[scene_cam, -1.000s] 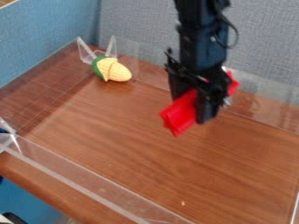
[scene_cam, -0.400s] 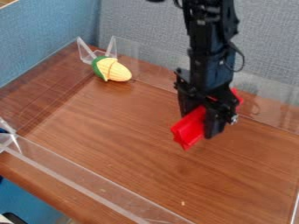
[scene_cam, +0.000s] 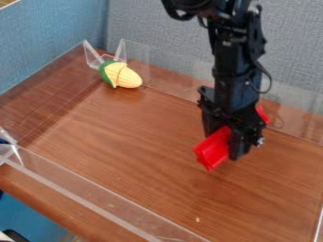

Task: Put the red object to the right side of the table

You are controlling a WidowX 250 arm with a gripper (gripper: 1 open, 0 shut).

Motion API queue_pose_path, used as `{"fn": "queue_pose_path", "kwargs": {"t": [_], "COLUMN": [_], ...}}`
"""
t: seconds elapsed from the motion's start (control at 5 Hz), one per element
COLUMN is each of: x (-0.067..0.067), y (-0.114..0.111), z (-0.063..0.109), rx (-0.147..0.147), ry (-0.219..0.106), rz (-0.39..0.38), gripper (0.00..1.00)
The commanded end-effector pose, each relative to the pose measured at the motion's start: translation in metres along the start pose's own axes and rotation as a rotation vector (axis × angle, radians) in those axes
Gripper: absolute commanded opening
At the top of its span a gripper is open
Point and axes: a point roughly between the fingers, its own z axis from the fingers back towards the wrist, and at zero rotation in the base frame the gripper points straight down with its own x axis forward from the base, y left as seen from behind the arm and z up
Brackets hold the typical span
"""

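Red block (scene_cam: 216,149) clamped in the gripper (scene_cam: 229,140), jutting below its fingertips, apparently tilted

My arm (scene_cam: 231,47) is matte black, built of chunky, angular segments. A thin dark cable (scene_cam: 266,79) loops off my three o'clock side, and small pale spots dot my blocky black pincer (scene_cam: 217,134).
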Motion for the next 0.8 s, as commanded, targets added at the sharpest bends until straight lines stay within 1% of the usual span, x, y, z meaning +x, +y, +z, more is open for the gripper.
{"fn": "queue_pose_path", "kwargs": {"t": [0.0, 0.2, 0.4, 0.6], "x": [0.007, 0.000, -0.006, -0.015], "y": [-0.003, -0.002, -0.001, 0.008], "z": [-0.004, -0.006, -0.007, 0.002], "rx": [0.006, 0.021, 0.025, 0.033], "ry": [-0.033, -0.037, -0.042, -0.047], "rz": [-0.026, -0.035, -0.050, -0.051], "gripper": [0.00, 0.00, 0.00, 0.00]}}
